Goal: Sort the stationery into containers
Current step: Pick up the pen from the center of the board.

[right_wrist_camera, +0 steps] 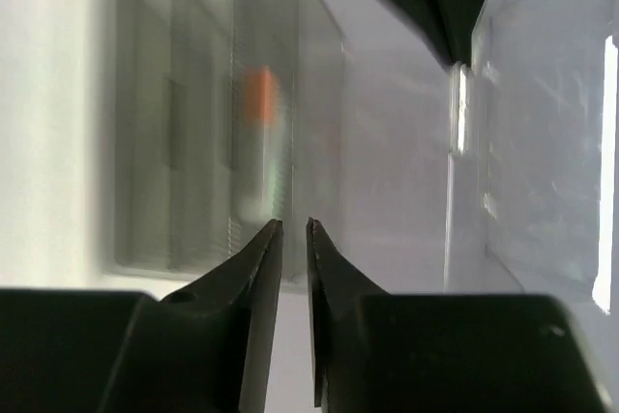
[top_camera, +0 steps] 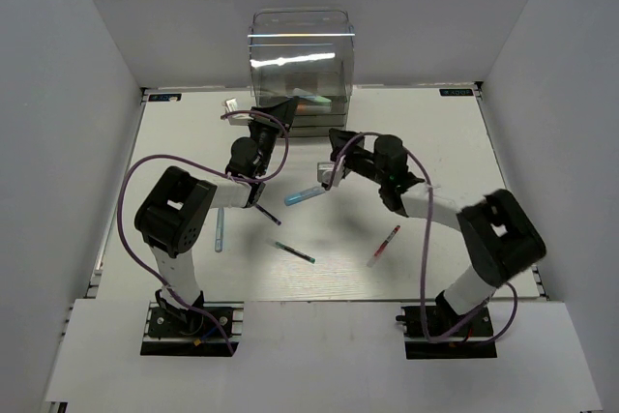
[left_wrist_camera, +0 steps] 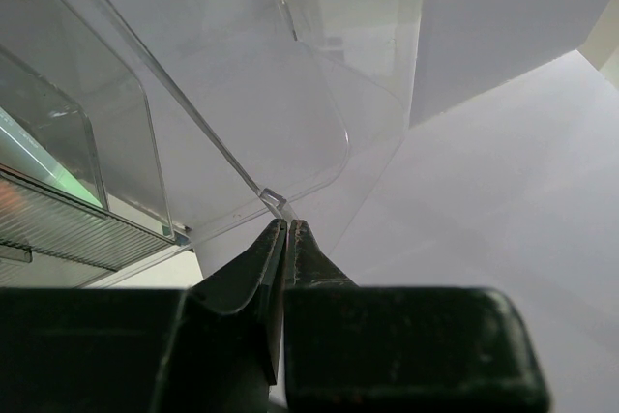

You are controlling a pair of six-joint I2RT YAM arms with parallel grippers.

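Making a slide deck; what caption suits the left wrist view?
Left gripper pinching the clear lid's edge.
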